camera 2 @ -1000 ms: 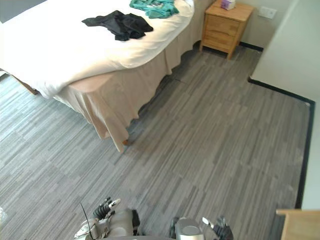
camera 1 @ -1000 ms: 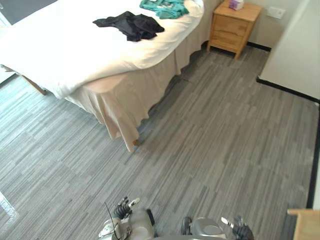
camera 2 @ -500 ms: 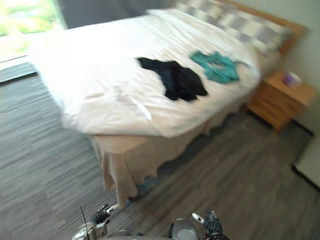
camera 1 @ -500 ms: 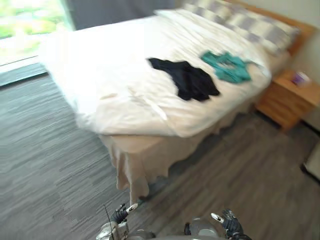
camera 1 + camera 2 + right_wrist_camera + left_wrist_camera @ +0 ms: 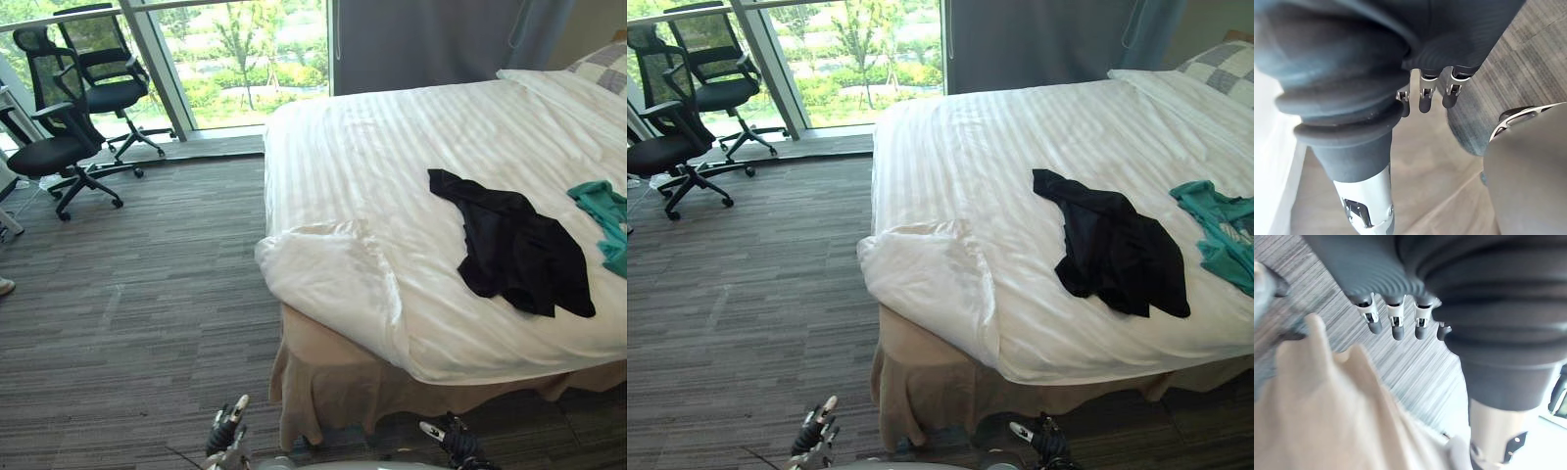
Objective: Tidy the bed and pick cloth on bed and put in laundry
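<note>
Black garment (image 5: 514, 250), teal garment (image 5: 605, 217) lay by bed's (image 5: 372, 147) near edge, ungrasped | left hand (image 5: 225, 431), right hand (image 5: 453, 443) hung low: fingers slack, empty, approach pending.

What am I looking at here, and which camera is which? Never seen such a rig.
A two-legged humanoid robot. The two wide pictures come from its head, looking down; its left hand and right hand peek in at the bottom edge. The two close-ups come from wrist cameras, looking along each hand's fingers, which hang relaxed and hold nothing. On the white duvet lie a black garment and a teal garment, both untouched. Office chairs stand by the window.
</note>
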Tool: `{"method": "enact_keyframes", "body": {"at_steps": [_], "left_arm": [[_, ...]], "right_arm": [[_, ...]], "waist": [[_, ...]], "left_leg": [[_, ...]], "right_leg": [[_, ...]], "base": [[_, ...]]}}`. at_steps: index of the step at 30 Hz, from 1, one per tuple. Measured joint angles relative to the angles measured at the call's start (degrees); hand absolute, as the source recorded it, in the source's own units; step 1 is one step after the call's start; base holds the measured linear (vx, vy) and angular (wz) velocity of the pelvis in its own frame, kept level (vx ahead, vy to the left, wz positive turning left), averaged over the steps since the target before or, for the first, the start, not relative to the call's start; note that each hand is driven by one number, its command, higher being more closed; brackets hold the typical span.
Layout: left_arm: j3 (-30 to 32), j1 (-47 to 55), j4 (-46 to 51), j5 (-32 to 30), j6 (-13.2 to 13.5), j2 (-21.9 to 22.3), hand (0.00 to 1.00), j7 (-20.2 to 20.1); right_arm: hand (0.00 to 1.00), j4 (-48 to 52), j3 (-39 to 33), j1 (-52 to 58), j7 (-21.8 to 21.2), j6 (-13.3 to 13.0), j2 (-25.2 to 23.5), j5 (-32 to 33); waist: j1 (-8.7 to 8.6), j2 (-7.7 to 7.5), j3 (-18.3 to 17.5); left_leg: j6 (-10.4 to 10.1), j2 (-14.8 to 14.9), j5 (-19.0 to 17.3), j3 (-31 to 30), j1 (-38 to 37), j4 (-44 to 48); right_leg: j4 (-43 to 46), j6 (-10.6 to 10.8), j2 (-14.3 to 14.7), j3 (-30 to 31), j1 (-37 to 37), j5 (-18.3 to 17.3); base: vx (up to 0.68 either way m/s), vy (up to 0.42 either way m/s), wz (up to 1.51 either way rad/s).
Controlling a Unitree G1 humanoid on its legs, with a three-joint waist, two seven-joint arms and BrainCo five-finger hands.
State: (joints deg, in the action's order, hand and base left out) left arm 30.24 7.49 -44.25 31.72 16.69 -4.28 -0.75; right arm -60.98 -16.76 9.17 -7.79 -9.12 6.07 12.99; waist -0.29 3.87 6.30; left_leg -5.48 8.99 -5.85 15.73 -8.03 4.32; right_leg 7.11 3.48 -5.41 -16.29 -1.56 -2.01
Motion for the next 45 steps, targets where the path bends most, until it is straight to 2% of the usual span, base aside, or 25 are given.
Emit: {"method": "enact_keyframes", "body": {"at_steps": [1, 3, 6, 8, 10, 13, 15, 16, 18, 20, 22, 23, 24, 25, 27, 28, 30, 32, 34, 36, 37, 40, 43, 45], "left_arm": [[1.91, -0.53, 1.52, -0.64, 0.19, -2.35, 0.0, 0.65], [6.06, -3.89, 5.82, -3.64, 1.91, -13.96, 0.0, 1.82], [6.13, -7.51, 8.92, -6.09, 3.32, -20.49, 0.0, 2.17], [3.24, -12.6, 11.48, -9.11, 4.13, -24.75, 0.0, 2.2], [-1.69, -17.09, 12.32, -11.62, 4.33, -26.72, 0.0, 2.22], [-11.18, -23.31, 15.42, -16.77, 4.45, -27.63, 0.0, 2.4], [-16.46, -26.54, 17.5, -20.37, 4.3, -27.64, 0.0, 2.46], [-19.84, -28.63, 18.41, -24.22, 4.05, -27.6, 0.0, 2.62], [-24.88, -31.0, 19.26, -29.58, 3.53, -27.47, 0.0, 3.55], [-32.0, -33.49, 19.38, -36.38, 1.24, -27.39, 0.0, 4.08], [-35.29, -33.8, 19.03, -38.38, -0.92, -27.33, 0.0, 3.82], [-37.13, -33.88, 17.86, -40.21, -2.74, -27.26, 0.0, 3.78], [-39.34, -35.37, 14.61, -44.06, -5.34, -26.89, 0.0, 3.77], [-39.7, -35.78, 13.79, -44.78, -5.89, -26.79, 0.0, 3.78], [-41.63, -38.53, 9.13, -48.81, -9.29, -25.99, 0.0, 4.11], [-42.07, -39.11, 8.29, -49.57, -10.13, -25.82, 0.0, 4.25], [-43.75, -41.36, 4.43, -52.45, -13.75, -24.98, 0.0, 4.96], [-43.79, -44.29, 0.83, -53.12, -15.77, -23.66, 0.0, 6.2], [-45.04, -48.01, -1.86, -54.02, -17.11, -22.82, 0.0, 8.11], [-46.31, -50.75, -3.28, -55.0, -17.79, -22.76, 0.0, 10.71], [-46.31, -52.53, -3.21, -55.48, -18.09, -22.66, 1.0, 12.71], [-47.34, -56.13, -2.33, -58.87, -19.22, -21.91, 1.0, 14.88], [-48.51, -56.59, -0.46, -63.96, -20.77, -21.59, 1.0, 15.3], [-50.25, -57.62, -0.21, -65.22, -20.79, -21.53, 1.0, 15.29]], "right_arm": [[0.0, -0.55, -0.69, 0.25, -0.06, -0.02, 0.0, 0.07], [0.0, -0.94, -1.9, 3.07, -0.32, -1.28, -0.11, 1.65], [0.0, -0.94, -3.16, 4.74, -0.81, -2.5, -0.12, 2.95], [0.0, -0.62, -3.91, 6.17, -1.09, -4.2, -0.25, 4.04], [0.0, -0.62, -5.23, 7.06, -1.07, -4.55, -0.9, 4.39], [0.0, -0.62, -5.82, 8.01, -1.04, -4.54, -1.55, 4.4], [0.0, -0.6, -6.67, 8.31, -1.03, -4.47, -1.89, 4.39], [0.0, -0.54, -7.43, 8.39, -1.0, -4.38, -2.15, 4.4], [0.0, -0.46, -7.79, 8.71, -0.97, -4.15, -2.24, 4.42], [0.0, -0.45, -7.75, 8.99, -0.97, -4.0, -2.49, 4.41], [0.0, -0.07, -7.7, 9.03, -0.96, -3.91, -2.66, 4.36], [0.0, 0.4, -7.65, 9.09, -0.97, -3.79, -2.81, 4.09], [0.0, 1.38, -7.43, 9.53, -1.04, -3.74, -3.04, 2.86], [0.0, 1.54, -7.37, 9.57, -1.07, -3.74, -3.08, 2.51], [0.0, 2.32, -6.38, 9.72, -1.24, -3.78, -2.94, 0.84], [0.0, 2.63, -5.69, 9.69, -1.24, -3.77, -2.75, 0.84], [0.0, 4.7, -3.55, 8.58, -1.39, -3.73, -1.35, 1.0], [0.0, 6.18, -2.63, 5.83, -1.36, -3.52, 0.22, 1.14], [0.0, 7.15, -2.36, 1.93, -1.37, -3.51, 1.25, 1.95], [0.0, 9.06, -1.78, -1.35, -1.37, -3.68, 1.39, 3.44], [0.0, 10.96, -0.38, -2.31, -1.38, -3.86, 1.61, 4.65], [0.0, 14.68, 2.13, -3.23, -2.45, -4.1, 1.76, 6.28], [0.0, 18.11, 4.08, -4.14, -3.82, -4.52, 2.12, 6.66], [0.0, 19.44, 4.49, -4.32, -4.54, -4.61, 2.65, 6.65]], "waist": [[-0.11, -0.12, -0.07], [-0.18, 0.21, -0.06], [-0.19, 0.78, -0.28], [-0.35, 1.58, -0.83], [-0.58, 2.11, -1.0], [-2.34, 2.92, -1.0], [-3.66, 2.82, -0.87], [-4.86, 2.6, -0.72], [-5.51, 2.54, -0.64], [-6.1, 2.46, -0.27], [-7.48, 2.3, 0.12], [-8.53, 2.16, 0.44], [-8.55, 2.05, 0.92], [-8.58, 2.01, 1.06], [-9.03, 1.79, 1.84], [-9.35, 1.79, 2.17], [-11.09, 2.69, 3.9], [-11.95, 3.63, 6.79], [-12.18, 3.9, 10.57], [-13.1, 3.25, 13.5], [-13.0, 2.93, 15.07], [-11.14, 2.28, 16.3], [-10.45, 1.56, 16.7], [-9.76, 1.3, 16.86]], "left_leg": [[-0.12, -0.1, 0.29, -0.01, -0.28, -0.63], [-0.48, -0.07, 0.87, 0.23, -1.28, -2.28], [-0.58, 0.07, 0.93, 0.8, -1.44, -2.7], [-1.3, 0.0, 1.39, 2.44, -1.65, -4.01], [-1.34, 0.02, 1.6, 3.46, -1.79, -4.37], [-1.4, 0.07, 1.63, 4.71, -2.08, -4.46], [-1.41, 0.08, 1.63, 5.32, -3.14, -4.83], [-1.56, 0.16, 1.73, 5.72, -3.83, -5.41], [-1.58, 0.24, 1.74, 7.02, -4.29, -5.77], [-1.58, 0.19, 1.74, 8.28, -4.52, -6.08], [-1.58, 0.14, 1.74, 8.44, -4.65, -6.12], [-1.57, 0.12, 1.74, 8.77, -4.66, -6.13], [-1.57, 0.08, 1.73, 9.82, -4.7, -6.13], [-1.57, 0.07, 1.73, 10.03, -4.67, -6.13], [-1.56, -0.17, 1.74, 11.07, -3.37, -6.08], [-1.54, -0.24, 1.75, 11.12, -2.78, -6.02], [-0.92, -1.1, 2.19, 11.36, 0.34, -5.96], [-0.25, -1.66, 2.69, 11.82, 3.18, -5.94], [0.59, -2.31, 3.48, 13.16, 5.92, -5.94], [0.95, -2.99, 4.7, 14.06, 8.68, -5.98], [0.98, -3.11, 5.18, 14.57, 9.97, -5.94], [0.92, -2.98, 6.33, 15.83, 12.14, -5.79], [0.95, -2.71, 6.31, 17.72, 13.18, -5.41], [1.28, -2.66, 5.96, 18.44, 13.29, -5.34]], "right_leg": [[-0.92, 0.28, 0.1, -0.14, -0.43, 0.52], [-3.75, 0.22, 0.77, -0.28, -2.34, 1.76], [-6.44, -0.1, 1.34, -0.1, -3.33, 3.19], [-9.34, -0.17, 1.94, 1.01, -3.46, 5.23], [-11.05, -0.4, 2.39, 2.21, -3.58, 6.38], [-12.75, -0.66, 2.94, 3.29, -3.8, 7.57], [-12.75, -0.77, 3.49, 4.13, -3.96, 7.66], [-12.75, -0.79, 3.78, 4.62, -4.06, 7.68], [-12.77, -0.93, 4.16, 5.82, -3.64, 7.9], [-12.78, -1.14, 4.36, 7.05, -2.84, 8.21], [-12.78, -0.87, 4.35, 7.22, -2.65, 8.4], [-12.78, -0.89, 4.37, 7.49, -2.45, 8.45], [-12.78, -0.8, 4.48, 8.45, -1.94, 8.81], [-12.78, -0.82, 4.49, 8.63, -1.79, 8.86], [-12.78, -0.99, 4.39, 9.64, 0.11, 9.22], [-12.77, -1.05, 4.3, 9.78, 0.85, 9.27], [-12.51, -1.28, 3.57, 10.16, 4.06, 9.73], [-10.41, -1.12, 2.75, 10.91, 8.18, 9.71], [-7.89, -1.0, 2.11, 12.17, 12.56, 9.75], [-5.42, -0.74, 1.38, 13.09, 16.63, 9.58], [-4.1, -0.62, 1.21, 13.5, 18.64, 9.49], [-1.33, -0.56, 1.04, 13.54, 21.97, 8.89], [0.77, -0.71, 0.77, 12.98, 23.52, 7.16], [1.06, -1.08, 0.47, 12.96, 23.72, 6.87]], "base": [[0.02, 0.019, 0.05], [0.0, 0.0, 0.0], [-0.01, -0.008, -0.08], [-0.03, -0.012, -0.3], [-0.03, -0.02, -0.31], [-0.02, -0.029, -0.28], [-0.02, -0.026, -0.33], [-0.02, -0.028, -0.28], [-0.03, -0.021, -0.34], [-0.02, -0.013, -0.29], [-0.01, -0.013, -0.1], [-0.03, -0.009, -0.24], [-0.04, -0.005, -0.25], [-0.06, -0.008, -0.32], [-0.07, -0.015, -0.24], [-0.07, -0.021, -0.13], [-0.07, -0.007, -0.08], [-0.08, 0.008, -0.14], [-0.1, 0.012, -0.22], [-0.09, 0.015, -0.09], [-0.04, 0.009, -0.03], [-0.04, -0.003, 0.06], [-0.04, 0.0, 0.12], [-0.04, 0.007, 0.06]]}}
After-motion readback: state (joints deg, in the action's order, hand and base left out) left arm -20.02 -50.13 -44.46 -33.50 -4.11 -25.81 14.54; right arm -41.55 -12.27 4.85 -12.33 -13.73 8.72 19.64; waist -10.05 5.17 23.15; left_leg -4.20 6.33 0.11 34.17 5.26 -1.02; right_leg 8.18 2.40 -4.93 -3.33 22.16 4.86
